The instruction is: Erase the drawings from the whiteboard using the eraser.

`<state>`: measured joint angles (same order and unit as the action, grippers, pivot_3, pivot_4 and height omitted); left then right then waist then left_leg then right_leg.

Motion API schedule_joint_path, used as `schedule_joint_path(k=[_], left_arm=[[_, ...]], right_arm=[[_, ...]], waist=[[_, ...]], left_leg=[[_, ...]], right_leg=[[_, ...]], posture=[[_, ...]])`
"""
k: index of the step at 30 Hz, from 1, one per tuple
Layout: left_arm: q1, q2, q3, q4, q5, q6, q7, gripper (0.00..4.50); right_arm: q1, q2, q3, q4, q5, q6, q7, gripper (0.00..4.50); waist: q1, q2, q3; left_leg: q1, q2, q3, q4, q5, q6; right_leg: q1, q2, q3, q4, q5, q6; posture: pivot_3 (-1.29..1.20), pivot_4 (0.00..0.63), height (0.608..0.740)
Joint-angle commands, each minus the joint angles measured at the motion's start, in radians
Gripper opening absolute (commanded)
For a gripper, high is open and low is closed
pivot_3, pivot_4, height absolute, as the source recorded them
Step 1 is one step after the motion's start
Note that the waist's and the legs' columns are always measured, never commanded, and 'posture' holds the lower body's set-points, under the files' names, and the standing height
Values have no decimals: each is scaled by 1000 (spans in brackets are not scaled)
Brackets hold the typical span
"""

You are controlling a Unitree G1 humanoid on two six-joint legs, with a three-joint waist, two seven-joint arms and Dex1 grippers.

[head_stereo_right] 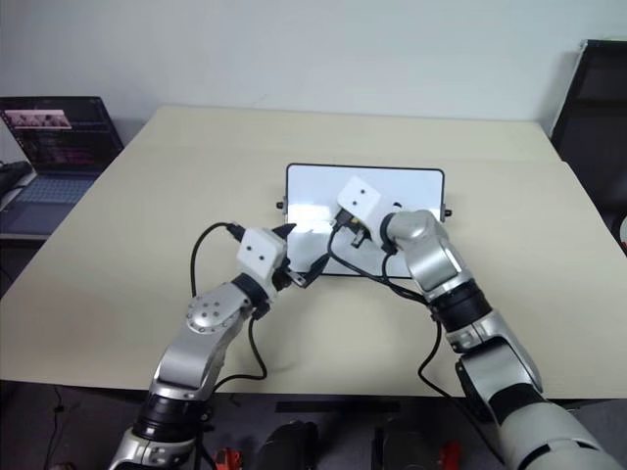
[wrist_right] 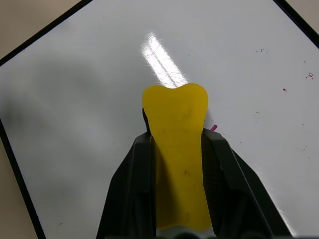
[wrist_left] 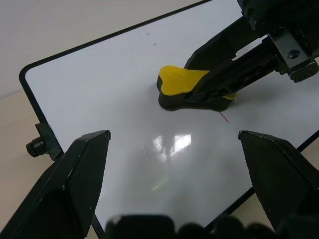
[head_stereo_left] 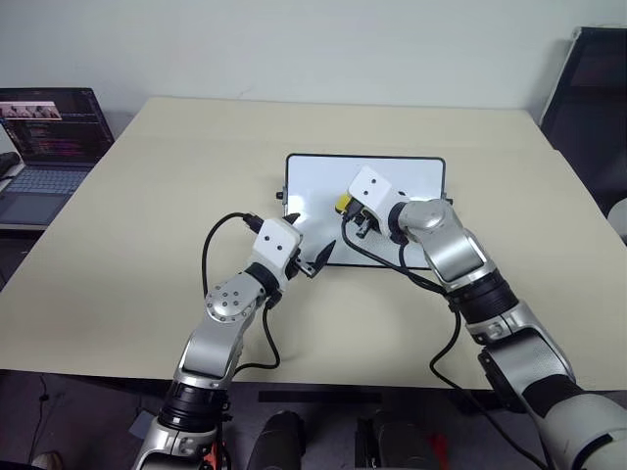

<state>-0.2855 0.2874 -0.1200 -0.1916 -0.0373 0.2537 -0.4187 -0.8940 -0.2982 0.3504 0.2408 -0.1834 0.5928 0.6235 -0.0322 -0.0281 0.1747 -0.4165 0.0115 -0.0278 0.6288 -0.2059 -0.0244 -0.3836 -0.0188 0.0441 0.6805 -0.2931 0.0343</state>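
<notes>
On a beige table, near its middle: whiteboard lying flat, with the yellow eraser pressed base-down on the white surface and pinched between the two black fingers of the right gripper. Left gripper hovering level at the board's near left corner, fingers spread wide, holding nothing and not visibly touching the frame. Most of the board wiped to a clean gloss; of the drawings, only a short purplish stroke peeking out just beside the eraser, plus a few tiny specks toward one corner. No readable letters on the uncovered surface, though anything under the eraser stays hidden. Judged from that: job nearly finished, with a pass over the last stroke and the specks left to do. Off to the far left, a laptop open on a side desk.
</notes>
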Motion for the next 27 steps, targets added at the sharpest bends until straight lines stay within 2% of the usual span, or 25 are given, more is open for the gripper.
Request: schedule_joint_path(k=[1, 8, 15, 22, 27], left_arm=[[-3, -6, 1, -42, 3, -10, 11, 4500], [-17, -9, -6, -24, -1, -15, 5, 4500], [-33, -8, -2, -4, -3, -22, -3, 4500], [-43, -9, -3, 8, -3, -27, -12, 4500], [-48, -7, 0, 17, -4, -33, -14, 4500]], right_arm=[[-16, -65, -20, 19, -27, -27, 6, 941], [14, -167, -35, 17, -27, -36, 22, 941], [39, -200, -40, -5, -23, -35, 23, 941], [41, -170, -29, -30, -17, -13, 14, 941], [15, -79, 7, -13, -14, -12, -1, 941]], waist=[[2, 0, 0], [7, 0, 0], [7, 0, 0], [7, 0, 0], [-3, 0, 0]], left_leg=[[0, 0, 0, 0, 0, 0], [1, -1, -1, 1, 0, 0], [1, -1, -2, 1, 0, 0], [1, -1, -2, 1, 0, 0], [2, 0, -2, 1, 0, 0]], right_leg=[[0, 0, 0, 0, 0, 0], [2, 0, -1, -1, 0, 0], [4, 0, -1, -1, 0, 0], [4, 0, -1, -1, 0, 0], [4, 0, -1, -1, 0, 0]], posture=[[0, 150, 740], [0, 150, 740], [0, 150, 740], [0, 150, 740], [0, 150, 740]])
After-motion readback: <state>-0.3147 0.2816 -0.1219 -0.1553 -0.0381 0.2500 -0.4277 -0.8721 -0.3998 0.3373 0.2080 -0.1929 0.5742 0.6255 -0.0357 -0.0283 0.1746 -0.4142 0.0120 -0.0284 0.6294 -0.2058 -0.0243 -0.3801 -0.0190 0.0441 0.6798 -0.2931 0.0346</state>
